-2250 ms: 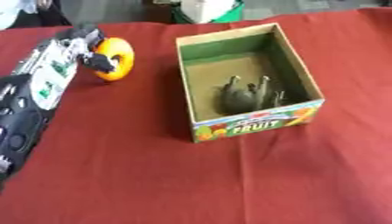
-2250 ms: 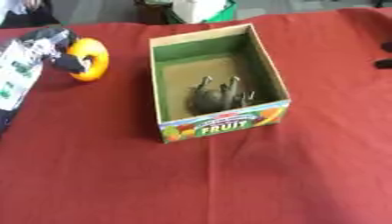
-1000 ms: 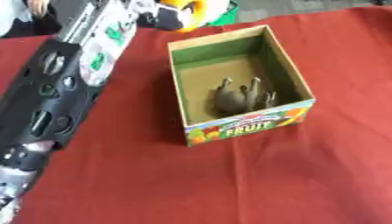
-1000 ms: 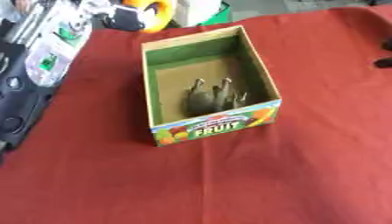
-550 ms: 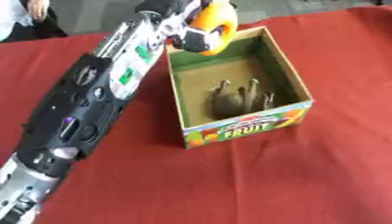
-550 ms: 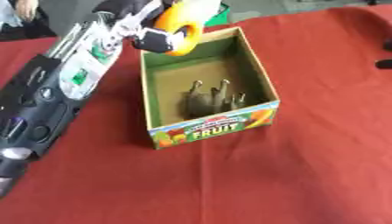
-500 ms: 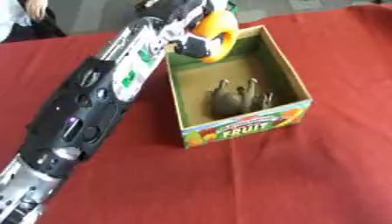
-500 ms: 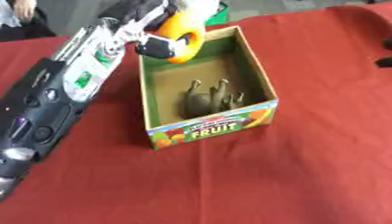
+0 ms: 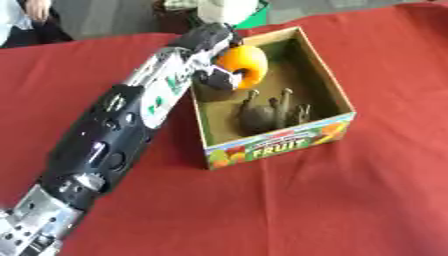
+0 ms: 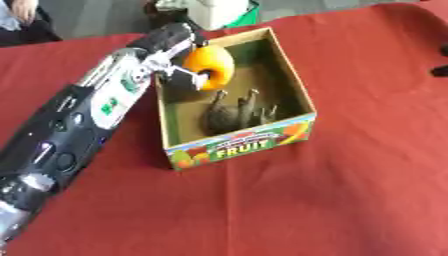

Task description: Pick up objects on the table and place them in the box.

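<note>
We're reaching our left arm in from the lower left, stretched diagonally across the red tablecloth (image 9: 350,200) toward the cardboard box (image 9: 337,105). Our left hand (image 9: 213,60) is curling its fingers around an orange ring-shaped object (image 9: 245,65), sort of like a donut, and holding it over the box's far-left corner, right above the left wall. The ring is tilted on edge, with its hole facing down toward the near left and a dark finger poking across it.

The box is sitting open on the cloth with a colourful "FRUIT" label on the near side. Inside, on the brownish floor toward the near end, a dark grey animal figure (image 9: 267,112) is lying on its back with its legs sticking up. It's sitting well below the ring and not touching it.

At the right edge of the right eye view we're seeing a small dark bit of our right hand (image 10: 440,62) over the cloth, and we can't tell how its fingers are sitting.
</note>
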